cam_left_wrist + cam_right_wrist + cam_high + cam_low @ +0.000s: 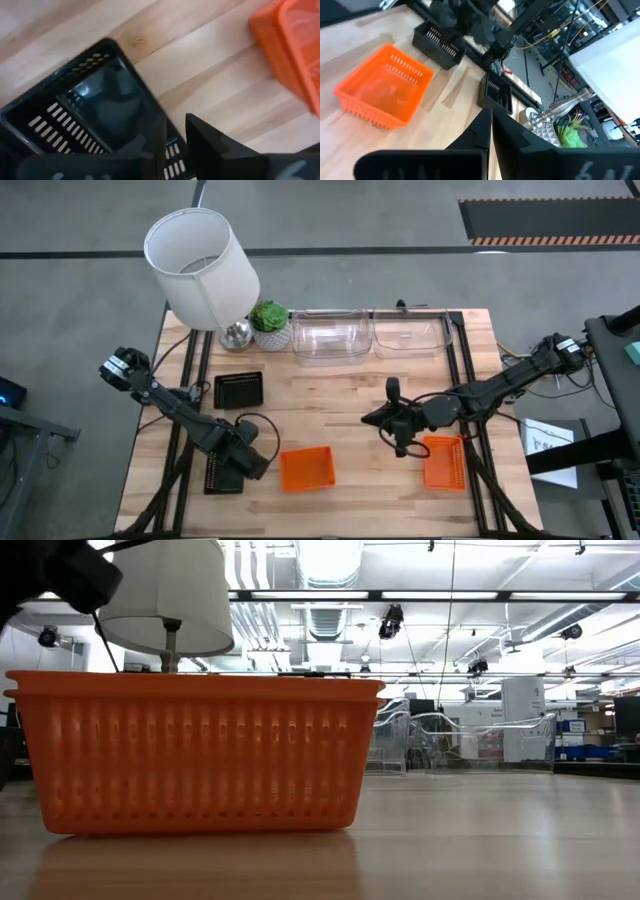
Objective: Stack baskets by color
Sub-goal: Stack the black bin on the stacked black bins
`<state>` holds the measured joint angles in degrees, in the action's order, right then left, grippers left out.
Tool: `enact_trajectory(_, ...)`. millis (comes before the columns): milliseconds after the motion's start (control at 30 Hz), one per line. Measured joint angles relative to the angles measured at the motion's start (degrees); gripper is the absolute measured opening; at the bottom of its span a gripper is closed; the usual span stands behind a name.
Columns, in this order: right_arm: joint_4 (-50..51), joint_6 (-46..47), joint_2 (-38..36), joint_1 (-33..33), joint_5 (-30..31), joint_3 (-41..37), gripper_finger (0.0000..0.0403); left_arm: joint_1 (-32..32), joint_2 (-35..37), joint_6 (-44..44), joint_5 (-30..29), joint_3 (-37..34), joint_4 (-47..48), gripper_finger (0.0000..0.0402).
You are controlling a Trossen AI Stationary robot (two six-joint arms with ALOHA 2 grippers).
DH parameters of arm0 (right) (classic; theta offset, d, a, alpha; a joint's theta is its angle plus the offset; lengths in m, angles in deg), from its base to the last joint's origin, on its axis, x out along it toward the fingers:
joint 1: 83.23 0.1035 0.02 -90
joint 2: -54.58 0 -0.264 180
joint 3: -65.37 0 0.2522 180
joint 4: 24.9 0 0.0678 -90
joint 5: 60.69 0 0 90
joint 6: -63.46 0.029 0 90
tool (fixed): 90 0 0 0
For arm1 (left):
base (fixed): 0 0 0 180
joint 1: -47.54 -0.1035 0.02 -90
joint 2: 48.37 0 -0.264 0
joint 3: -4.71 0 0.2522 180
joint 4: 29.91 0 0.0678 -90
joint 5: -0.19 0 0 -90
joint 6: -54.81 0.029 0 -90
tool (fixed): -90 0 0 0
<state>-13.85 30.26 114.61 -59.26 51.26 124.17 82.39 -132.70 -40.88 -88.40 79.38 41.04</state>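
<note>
One black basket [222,475] rests flat on the table at the near left, with my left gripper [175,135] pointing down over its right side and part open above its wall. A second black basket [238,388] lies farther back. An orange basket [306,468] stands at the near middle and another [445,462] at the near right. Two clear baskets [330,335] [410,332] stand along the far edge. My right gripper [380,418] hovers over the table's middle, shut and holding nothing. My left gripper is above the black basket's side wall [162,122], the one facing the orange basket. Both fingers are above the basket's rim. The fingers come from above, pointing down. The basket's bottom is on the table.
A white lampshade [200,265], a metal lamp base [236,333] and a small potted plant [270,323] stand at the far left. In the low view the orange basket [195,755] fills the near left, and the clear baskets [460,740] show behind it.
</note>
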Motion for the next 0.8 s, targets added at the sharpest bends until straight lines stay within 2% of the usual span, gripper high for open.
enact_trajectory(233,0.78,-2.10,-0.02,0.00,0.06,0.00,0.0009,2.93,0.00,-4.95,-0.23,-3.44,-6.02,0.0122)
enact_trajectory(400,0.79,-2.42,-0.02,0.00,0.09,0.00,0.0009,3.22,-1.06,-8.99,-1.56,-3.54,-5.60,0.0163)
enact_trajectory(700,0.78,-2.72,-0.02,0.00,0.09,0.00,0.0009,3.19,-6.48,-8.94,-1.75,-3.67,-5.70,0.0171)
enact_trajectory(800,0.78,-2.80,-0.04,0.00,0.09,0.00,0.0009,3.19,-7.51,-8.59,-1.75,-3.61,-5.75,0.0161)
